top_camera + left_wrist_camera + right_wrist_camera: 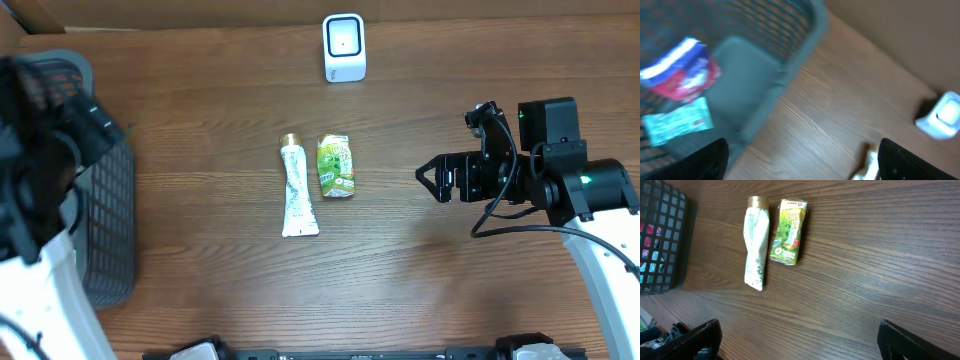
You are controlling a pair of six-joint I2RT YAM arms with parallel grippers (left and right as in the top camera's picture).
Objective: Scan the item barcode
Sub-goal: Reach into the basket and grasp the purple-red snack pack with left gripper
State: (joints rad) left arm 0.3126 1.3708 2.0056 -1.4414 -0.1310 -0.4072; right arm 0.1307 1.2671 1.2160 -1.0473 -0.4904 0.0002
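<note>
Red-blue packet (682,67) and teal packet (677,122) are seen in the black mesh basket (110,230). White gold-capped tube (298,190) and green carton (336,165) are judged unscanned. Left claw (802,162) and right claw (805,342) are spread, empty.

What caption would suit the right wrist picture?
White tube and green packet side by side on a wooden table, basket at left.
</note>
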